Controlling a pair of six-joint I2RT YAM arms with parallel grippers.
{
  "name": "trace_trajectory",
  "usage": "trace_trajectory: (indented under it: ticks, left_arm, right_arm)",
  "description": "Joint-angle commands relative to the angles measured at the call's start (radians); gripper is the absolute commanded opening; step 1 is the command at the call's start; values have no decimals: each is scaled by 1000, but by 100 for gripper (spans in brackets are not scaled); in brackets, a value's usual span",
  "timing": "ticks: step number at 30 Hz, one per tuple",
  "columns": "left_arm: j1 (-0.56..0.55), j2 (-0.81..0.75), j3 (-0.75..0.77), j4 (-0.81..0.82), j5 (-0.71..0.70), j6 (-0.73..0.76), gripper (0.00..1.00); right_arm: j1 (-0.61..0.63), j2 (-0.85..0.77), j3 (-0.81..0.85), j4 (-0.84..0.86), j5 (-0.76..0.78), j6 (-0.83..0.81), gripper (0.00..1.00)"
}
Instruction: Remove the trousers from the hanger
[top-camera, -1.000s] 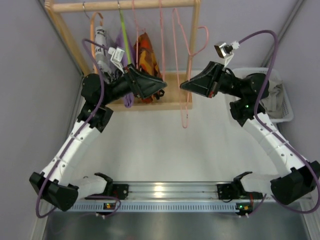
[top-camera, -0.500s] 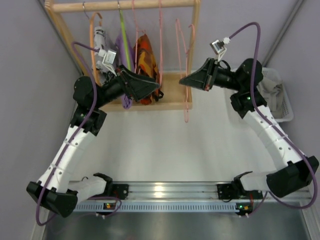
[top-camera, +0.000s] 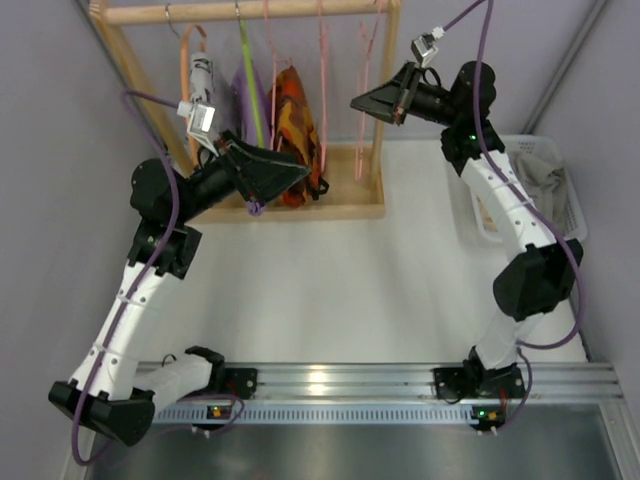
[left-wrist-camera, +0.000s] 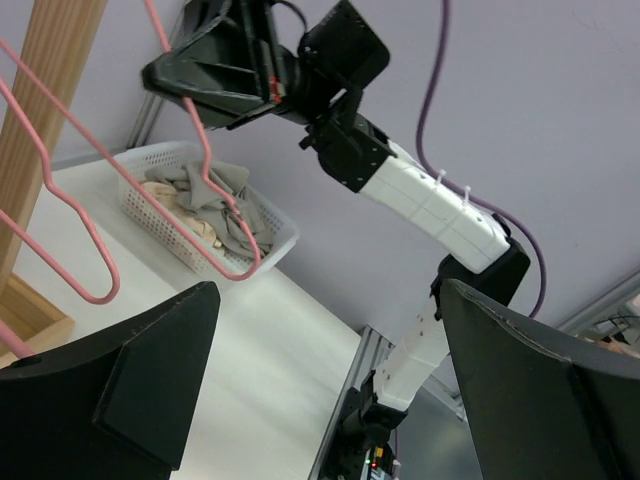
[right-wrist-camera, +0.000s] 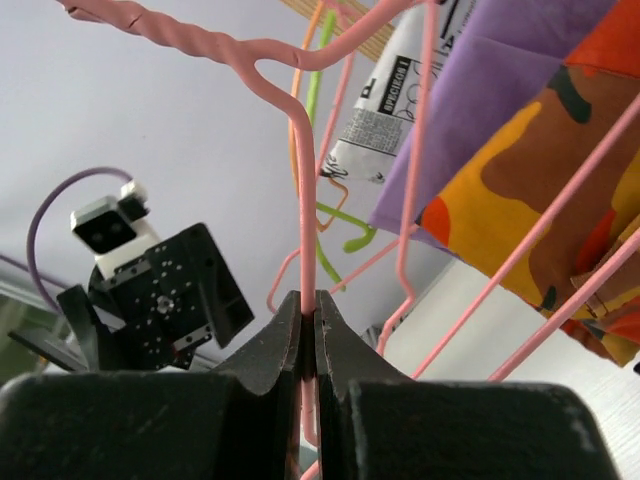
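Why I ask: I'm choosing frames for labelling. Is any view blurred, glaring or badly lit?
Top external: evenly lit and sharp, with a glare patch on the metal rail. Left wrist: the left gripper's fingers are dark and soft-edged, the basket crisp. Right wrist: the right gripper's fingers are near-black with little detail; the pink hanger they pinch and the orange fabric are sharp.

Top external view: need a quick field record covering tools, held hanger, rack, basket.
left tool: open, holding nothing, close to the hung garments
right tool: shut on pink hanger, just below its twisted neck
held hanger load: bare wire, no garment on it
rack: wooden rail, carrying an orange patterned garment and a purple garment
basket: white, on the right arm's side, with crumpled clothes inside
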Motion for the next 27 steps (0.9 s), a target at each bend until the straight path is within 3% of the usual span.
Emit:
trace_trajectory:
  ticks: [1, 13, 21, 27]
  left_arm:
    - [10, -34, 19, -9, -6, 31, 99]
    - [25, -57, -12, -9, -16, 18, 99]
    - [44, -49, -1, -27, -41, -5, 98]
    - [59, -51, 0, -61, -50, 5, 95]
  right_arm:
    - [-13, 57, 95, 69, 8, 96, 0]
    - [-41, 97, 212, 79, 73, 164, 0]
    - [-78, 143, 105, 148, 103, 315, 0]
    - [-88, 189, 106, 115, 87, 258, 0]
